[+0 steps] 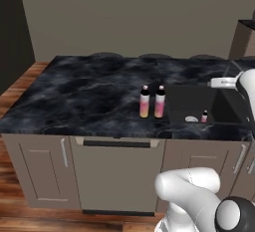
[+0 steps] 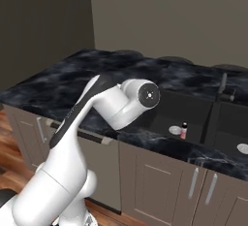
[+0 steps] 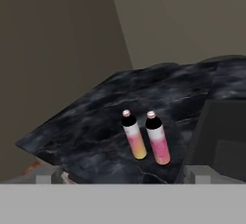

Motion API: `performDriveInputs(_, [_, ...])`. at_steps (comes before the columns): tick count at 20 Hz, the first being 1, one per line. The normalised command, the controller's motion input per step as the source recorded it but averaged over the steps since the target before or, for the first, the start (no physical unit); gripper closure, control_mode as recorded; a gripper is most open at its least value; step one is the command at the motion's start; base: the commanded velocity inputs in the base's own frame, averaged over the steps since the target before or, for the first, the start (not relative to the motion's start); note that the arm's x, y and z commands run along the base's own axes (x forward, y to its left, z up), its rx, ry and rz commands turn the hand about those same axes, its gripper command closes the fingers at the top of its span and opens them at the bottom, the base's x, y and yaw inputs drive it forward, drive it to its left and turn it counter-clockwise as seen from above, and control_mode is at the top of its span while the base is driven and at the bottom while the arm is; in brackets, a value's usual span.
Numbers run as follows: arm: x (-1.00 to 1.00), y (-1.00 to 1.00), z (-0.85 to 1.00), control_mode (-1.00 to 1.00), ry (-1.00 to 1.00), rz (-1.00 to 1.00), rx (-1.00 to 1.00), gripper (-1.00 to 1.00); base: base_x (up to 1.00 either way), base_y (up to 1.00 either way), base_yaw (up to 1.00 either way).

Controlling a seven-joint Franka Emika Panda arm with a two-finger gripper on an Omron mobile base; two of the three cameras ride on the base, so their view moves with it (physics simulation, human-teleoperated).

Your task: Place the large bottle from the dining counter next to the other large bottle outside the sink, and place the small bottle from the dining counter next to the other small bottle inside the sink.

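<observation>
On the black marbled desk (image 1: pixel 74 96), just left of the sink (image 1: pixel 219 107), two large bottles (image 1: pixel 144 101) (image 1: pixel 160 101) stand upright side by side, close together but seemingly not touching, each dark-topped with a pale cap and a body shading from white to yellow or pink. Down in the sink's left basin a small bottle (image 1: pixel 204 116) stands beside a pale round drain fitting (image 1: pixel 191 119); the right base view shows that small bottle (image 2: pixel 183 130) alone there, with no second one beside it that I can see.

By that layout the large-bottle half looks done and the small-bottle half is still open. The jaws stand fully open and carry nothing; the hand looks down past the sink's rim toward the large pair (image 3: pixel 146 136).

For the step in hand, I judge the arm should lift clear without sweeping low across the pair, since they stand near the basin edge and a nudge could topple one in. Open desk lies to the left and behind the bottles; the front edge is close, so any retreat is best made upward first.
</observation>
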Motion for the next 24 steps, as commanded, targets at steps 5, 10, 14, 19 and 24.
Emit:
performDriveInputs(5, [0.0,0.0,0.0,1.0,0.0,0.0,0.0,-1.0,-0.46,-0.01,-0.16])
performDriveInputs(10, [0.0,0.0,0.0,1.0,0.0,0.0,0.0,-1.0,-0.56,-0.07,-0.14])
performDriveInputs(14, [0.0,0.0,0.0,1.0,0.0,0.0,0.0,-1.0,-0.23,-0.14,-0.07])
performDriveInputs(19, [0.0,0.0,0.0,1.0,0.0,0.0,0.0,-1.0,0.03,-0.43,-0.02])
performDriveInputs(24, [0.0,0.0,0.0,1.0,0.0,0.0,0.0,-1.0,0.08,-0.73,0.0])
